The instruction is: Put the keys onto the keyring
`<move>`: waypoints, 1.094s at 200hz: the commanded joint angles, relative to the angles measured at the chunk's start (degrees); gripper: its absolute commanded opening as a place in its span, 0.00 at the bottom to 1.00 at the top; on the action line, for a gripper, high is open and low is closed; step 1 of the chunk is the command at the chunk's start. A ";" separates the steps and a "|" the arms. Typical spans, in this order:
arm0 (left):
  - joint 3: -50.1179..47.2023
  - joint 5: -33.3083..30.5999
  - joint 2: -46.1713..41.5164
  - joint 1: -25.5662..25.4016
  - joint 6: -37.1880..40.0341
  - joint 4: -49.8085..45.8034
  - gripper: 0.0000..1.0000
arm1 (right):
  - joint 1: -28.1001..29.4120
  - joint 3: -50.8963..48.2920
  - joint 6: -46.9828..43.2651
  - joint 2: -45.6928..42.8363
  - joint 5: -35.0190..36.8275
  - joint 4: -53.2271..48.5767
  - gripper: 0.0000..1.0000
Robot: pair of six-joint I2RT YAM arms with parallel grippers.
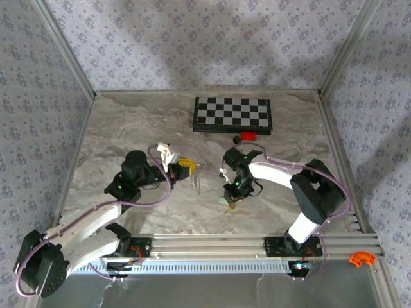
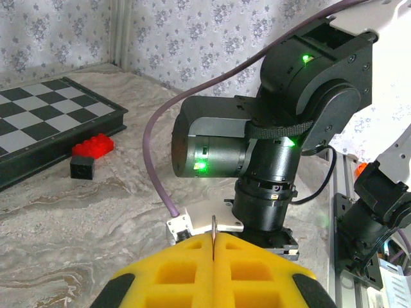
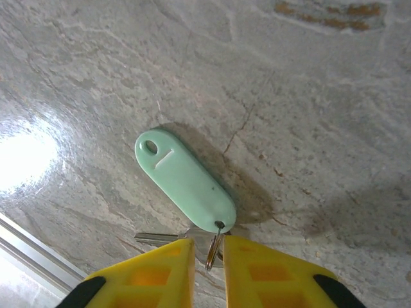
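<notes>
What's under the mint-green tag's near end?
A silvery key pokes out beneath the mint-green tag; a small ring threads the tag's hole. Its other end is covered by the tag and the yellow fingers.

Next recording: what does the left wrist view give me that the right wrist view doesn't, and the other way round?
Left wrist view: the checkerboard, a red block, a black block, the right arm, and the left claw shut on a thin edge of the keyring. Right wrist view: the mint-green tag lying flat, its small ring upright between the fingers of the right claw. Shared: marbled tabletop and yellow finger pads.
</notes>
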 commanded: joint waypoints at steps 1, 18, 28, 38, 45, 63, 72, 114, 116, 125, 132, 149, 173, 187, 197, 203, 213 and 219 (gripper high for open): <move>0.45 1.50 -0.12 0.46 -0.94 3.54 0.00 | 0.26 1.79 -1.39 0.59 0.45 -2.55 0.17; 0.40 1.56 -0.17 0.67 -1.01 3.66 0.00 | 0.17 1.88 -1.79 0.79 0.54 -3.07 0.14; 0.44 1.56 -0.20 0.68 -0.95 3.60 0.00 | 0.18 1.99 -1.91 0.65 0.45 -3.05 0.12; 0.38 1.57 -0.13 0.77 -1.03 3.71 0.00 | 0.09 2.09 -2.01 0.62 0.37 -3.18 0.11; 0.44 1.54 -0.08 0.75 -1.03 3.70 0.00 | 0.07 2.23 -2.19 0.60 0.34 -3.27 0.10; 0.45 1.73 -0.05 0.89 -1.12 3.89 0.00 | 0.09 2.45 -2.36 0.61 0.46 -3.58 0.12; 0.42 1.74 0.02 1.03 -1.21 3.94 0.00 | 0.08 2.38 -2.40 0.59 0.36 -3.58 0.14; 0.34 1.93 0.09 1.07 -1.31 4.06 0.00 | 0.20 2.14 -2.45 0.94 -0.25 -3.15 0.20; 0.36 1.87 0.06 1.13 -1.35 4.04 0.00 | 0.20 2.10 -2.49 0.92 -0.25 -3.07 0.20; 0.36 1.86 0.04 1.14 -1.34 4.04 0.00 | 0.20 2.11 -2.54 1.12 -0.33 -2.94 0.20; 0.36 1.91 0.05 1.15 -1.36 4.11 0.00 | 0.29 2.09 -2.54 1.18 -0.34 -2.92 0.20; 0.30 1.91 0.17 1.14 -1.36 4.12 0.00 | 0.36 2.05 -2.54 1.38 -0.34 -2.88 0.20; 0.27 1.91 0.18 1.18 -1.33 4.42 0.00 | 0.46 2.04 -2.72 1.75 -0.34 -2.79 0.18; 0.19 1.90 0.20 1.18 -1.39 4.47 0.00 | 0.46 2.11 -2.89 2.01 -0.34 -2.78 0.17; 0.19 1.91 0.30 1.16 -1.41 4.47 0.00 | 0.46 2.14 -2.89 1.99 -0.33 -2.79 0.15; 0.21 1.98 0.27 1.22 -1.43 4.47 0.00 | 0.46 2.14 -2.89 1.87 -0.25 -2.88 0.15; 0.19 2.07 0.40 1.24 -1.48 4.56 0.00 | 0.46 2.19 -2.98 1.77 -0.25 -2.83 0.13; 0.19 2.09 0.40 1.24 -1.57 4.64 0.00 | 0.46 2.23 -3.05 1.79 -0.25 -3.00 0.11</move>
